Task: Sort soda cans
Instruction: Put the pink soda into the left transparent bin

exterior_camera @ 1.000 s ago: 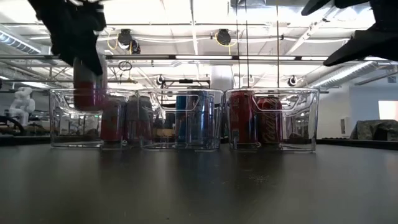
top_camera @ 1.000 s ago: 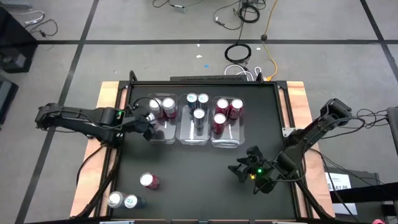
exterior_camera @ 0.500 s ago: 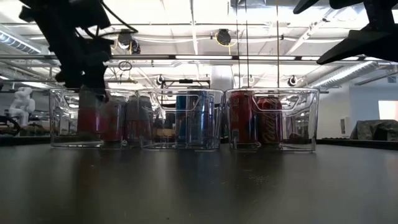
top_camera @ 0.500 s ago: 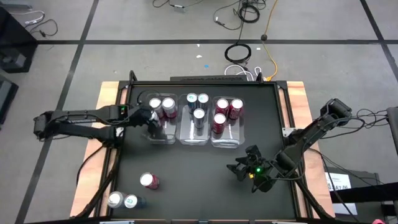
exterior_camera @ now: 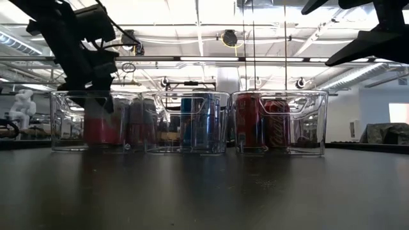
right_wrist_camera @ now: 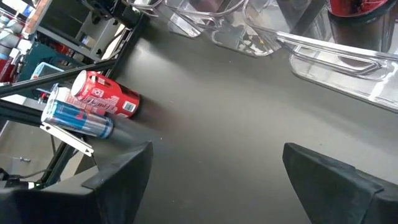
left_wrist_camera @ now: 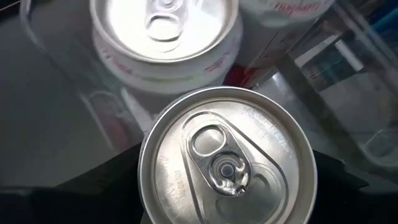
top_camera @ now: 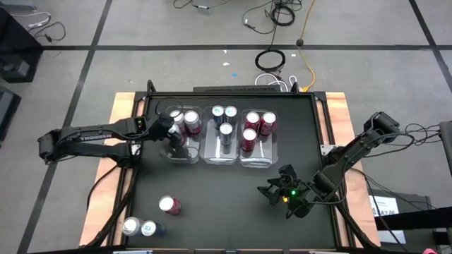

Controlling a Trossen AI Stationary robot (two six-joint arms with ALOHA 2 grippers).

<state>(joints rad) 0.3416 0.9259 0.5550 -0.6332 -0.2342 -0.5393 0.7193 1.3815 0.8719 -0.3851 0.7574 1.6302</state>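
**Left gripper holds a can inside the left bin**

In the high view, three clear bins stand side by side in the upper middle of the black tabletop [top_camera: 226, 197]. The left gripper [top_camera: 171, 137] is over the left bin [top_camera: 185, 156], and its fingers grasp a red can [left_wrist_camera: 227, 155] on both sides. The left wrist view shows the silver top of this can between the dark fingers, with another can [left_wrist_camera: 165, 31] just beside it in the same bin. In the low view, the held can [exterior_camera: 97, 121] is down inside the left bin, under the gripper at the upper left of the frame; whether it touches the bin floor, I cannot tell.

The middle bin [top_camera: 224, 156] holds three silver-blue cans [top_camera: 226, 130]. The right bin [top_camera: 258, 159] holds three red cans [top_camera: 248, 137].

Three cans are outside the bins, in the lower left of the high view. One red can [top_camera: 169, 205] is alone. Two other cans [top_camera: 139, 228] are just beside each other near the tabletop edge.

The right gripper [top_camera: 280, 190] is in the lower right of the high view, above the tabletop and well apart from the bins. Its fingers are spread wide and hold nothing. Its wrist view shows bare tabletop between the fingers and a red can [right_wrist_camera: 106, 94] next to a silver-blue can [right_wrist_camera: 78, 118] farther off.
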